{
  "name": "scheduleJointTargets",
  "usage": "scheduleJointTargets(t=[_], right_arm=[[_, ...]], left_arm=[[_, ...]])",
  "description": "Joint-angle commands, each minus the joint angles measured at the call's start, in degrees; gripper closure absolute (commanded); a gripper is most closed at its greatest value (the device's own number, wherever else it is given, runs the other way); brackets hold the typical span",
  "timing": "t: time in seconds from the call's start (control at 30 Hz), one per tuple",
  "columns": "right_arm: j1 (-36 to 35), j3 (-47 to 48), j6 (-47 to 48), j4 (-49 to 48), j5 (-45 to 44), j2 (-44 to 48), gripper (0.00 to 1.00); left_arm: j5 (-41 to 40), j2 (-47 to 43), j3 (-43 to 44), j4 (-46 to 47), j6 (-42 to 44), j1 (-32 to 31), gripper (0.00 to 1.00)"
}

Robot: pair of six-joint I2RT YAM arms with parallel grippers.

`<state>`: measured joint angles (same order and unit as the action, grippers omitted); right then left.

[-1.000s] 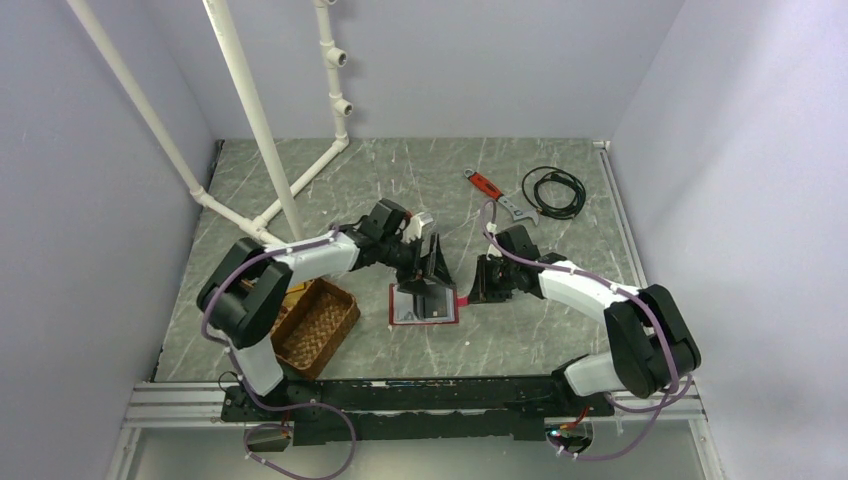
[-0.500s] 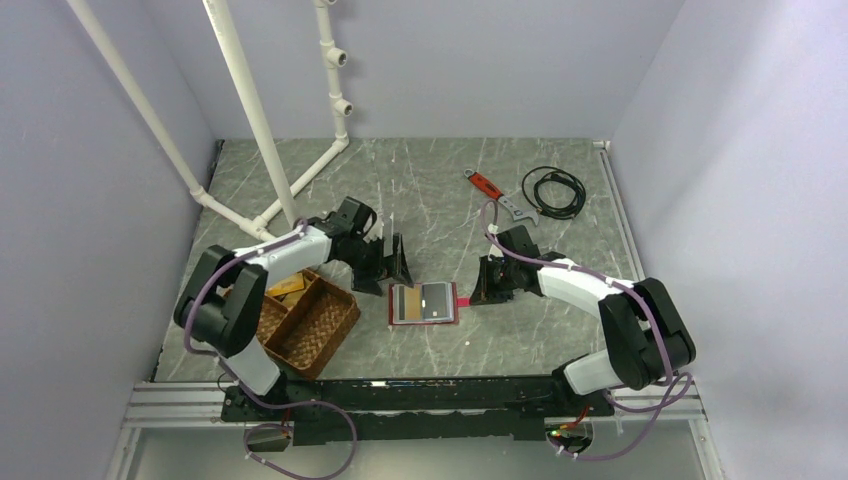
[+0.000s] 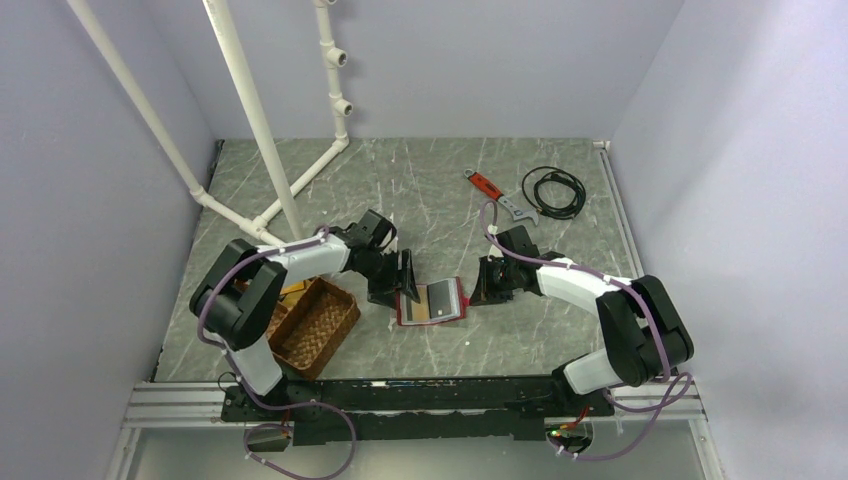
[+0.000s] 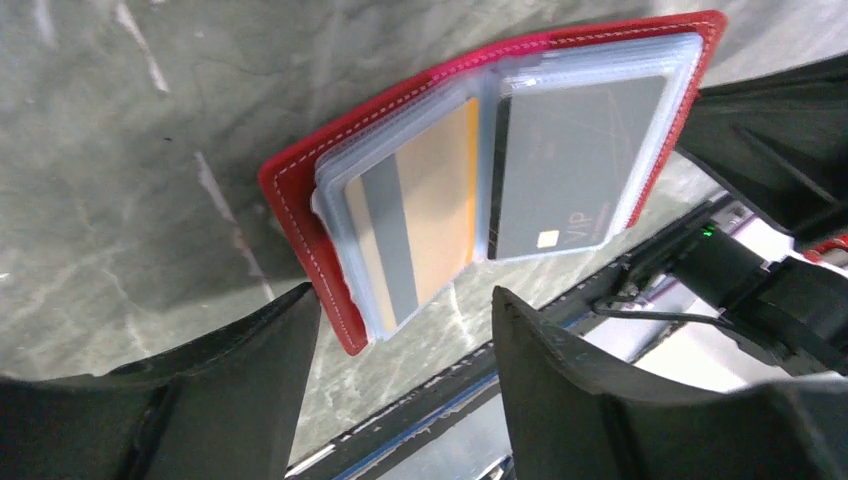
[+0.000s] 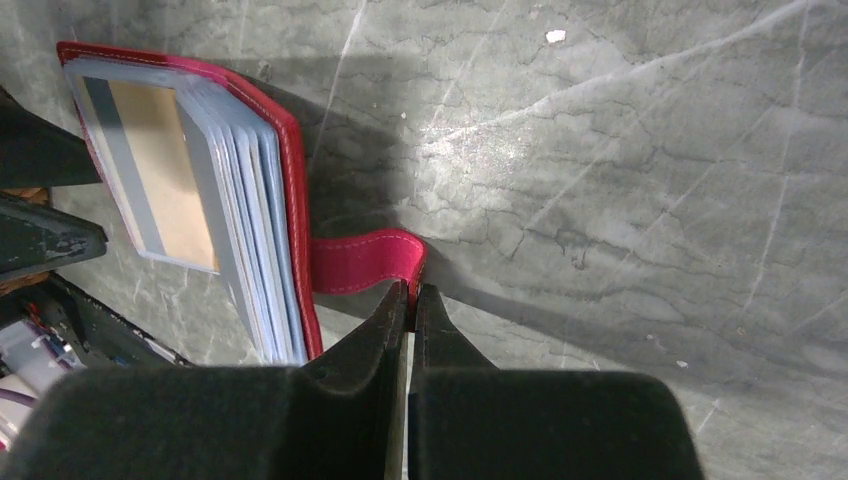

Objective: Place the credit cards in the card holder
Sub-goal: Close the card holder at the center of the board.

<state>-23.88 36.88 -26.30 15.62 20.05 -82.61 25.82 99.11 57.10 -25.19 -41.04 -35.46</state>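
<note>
Cards show in both facing sleeves of the card holder point(image 3: 432, 302), which lies open on the table just right of the wicker tray point(image 3: 318, 325). A gold card point(image 4: 430, 200) is on the page nearer the tray, and a grey card point(image 4: 575, 160) is on the farther page. The left gripper point(image 4: 400, 305) hangs at the cover edge nearest the tray, fingers apart, holding nothing. On the side away from the tray, the right gripper point(image 5: 410, 290) has its fingers together at the tip of the red strap point(image 5: 365, 262). It is pinching the strap. The gold card looks fully seated, so folding the holder shut seems right, with the strap anchored lest the holder slide.
</note>
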Motion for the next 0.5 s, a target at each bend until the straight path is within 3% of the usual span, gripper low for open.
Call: scheduleJointTargets(t=[0.0,0.2,0.47], right_arm=[[0.0,0.5,0.7,-2.9,1.5,-0.5,1.00],[0.0,0.0,0.4,-3.4,1.9,-0.5,1.00],[0.0,0.0,-0.1,-2.6,1.2,0.7,1.00]], left_arm=[[4.8,-6.0,-0.3,9.2,-3.8,-0.7,0.36],[5.9,-6.7,0.8,13.5,-6.4,-2.0,0.38],[10.1,0.9,2.7,21.4,-9.1,-3.9,0.40]])
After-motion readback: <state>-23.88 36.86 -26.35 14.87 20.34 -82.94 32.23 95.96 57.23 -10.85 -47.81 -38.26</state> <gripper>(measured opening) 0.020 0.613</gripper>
